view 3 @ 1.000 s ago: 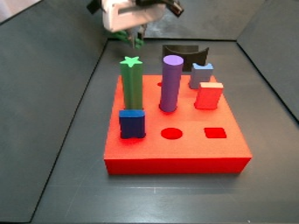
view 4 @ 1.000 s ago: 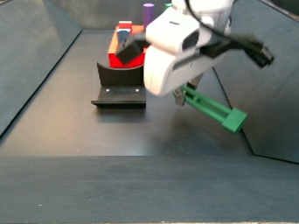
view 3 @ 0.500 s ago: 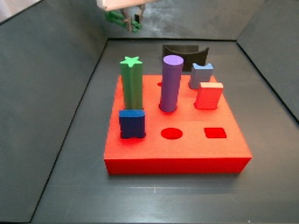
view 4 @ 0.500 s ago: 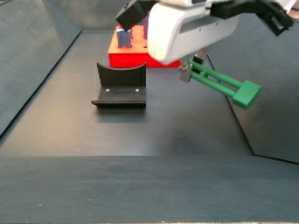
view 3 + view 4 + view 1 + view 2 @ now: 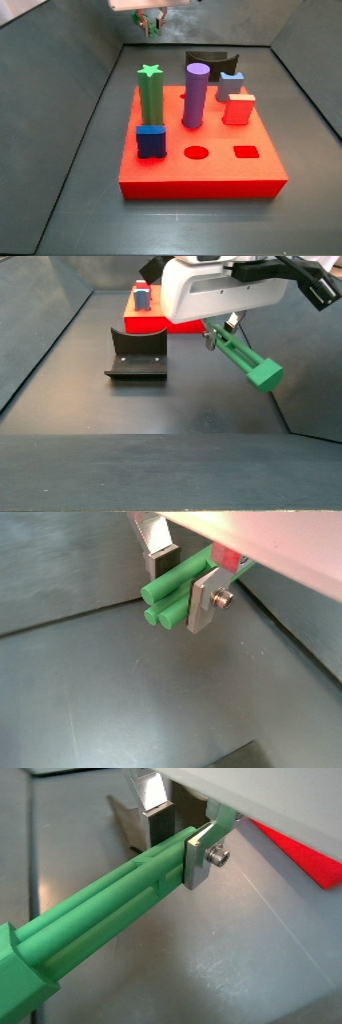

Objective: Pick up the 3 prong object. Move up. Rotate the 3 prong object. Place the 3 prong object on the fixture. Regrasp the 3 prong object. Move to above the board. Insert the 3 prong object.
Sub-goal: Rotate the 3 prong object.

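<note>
My gripper (image 5: 183, 584) is shut on one end of the green 3 prong object (image 5: 171, 600), whose three lobes show end-on between the silver fingers. In a wrist view the long bar (image 5: 94, 908) runs out from the gripper (image 5: 181, 840). In a side view the gripper (image 5: 218, 328) hangs high above the floor and the 3 prong object (image 5: 243, 359) slants down from it, free end lowest. The black fixture (image 5: 136, 354) stands on the floor beside and below it. The red board (image 5: 201, 172) lies farther off; the gripper (image 5: 151, 20) is in front of it.
On the board stand a green star-topped post (image 5: 150, 95), a purple cylinder (image 5: 195, 95), a blue block (image 5: 151, 141) and a red block (image 5: 238, 108). Round and square holes (image 5: 197, 153) are open at its near side. Dark walls (image 5: 40, 326) enclose the floor.
The gripper has risen from near the floor with the 3 prong object in it. The bar now slants more steeply, its free end lower than half a second ago.
</note>
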### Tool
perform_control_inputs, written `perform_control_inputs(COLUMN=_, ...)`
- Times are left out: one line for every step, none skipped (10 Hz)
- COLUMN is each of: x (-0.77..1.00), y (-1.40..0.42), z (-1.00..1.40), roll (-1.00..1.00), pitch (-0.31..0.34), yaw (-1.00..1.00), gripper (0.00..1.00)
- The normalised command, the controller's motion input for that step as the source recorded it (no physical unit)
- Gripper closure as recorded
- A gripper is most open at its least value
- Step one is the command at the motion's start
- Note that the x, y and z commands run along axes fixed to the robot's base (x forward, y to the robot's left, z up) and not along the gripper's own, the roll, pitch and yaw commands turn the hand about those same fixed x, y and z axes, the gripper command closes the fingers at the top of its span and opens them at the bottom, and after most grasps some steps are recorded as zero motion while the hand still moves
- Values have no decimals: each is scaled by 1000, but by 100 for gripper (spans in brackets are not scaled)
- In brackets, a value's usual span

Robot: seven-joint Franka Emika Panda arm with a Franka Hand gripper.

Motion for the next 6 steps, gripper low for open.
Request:
perform_control_inputs(x=29, y=23, z=-35, roll=0, pitch=-1, yaw=-1000, gripper=100)
perform_control_inputs(x=29, y=23, z=-34, roll=0, pitch=-1, yaw=-1000, gripper=100)
perform_control_inputs(x=29, y=23, z=-33, roll=0, pitch=-2, yaw=-1000, gripper=100)
perform_control_inputs(x=30, y=23, z=-32, roll=0, pitch=-2, yaw=-1000, gripper=100)
perform_control_inputs(x=30, y=23, z=-32, roll=0, pitch=-2, yaw=-1000, gripper=100)
perform_control_inputs(x=30, y=23, z=-31, roll=0, pitch=-2, yaw=-1000, gripper=100)
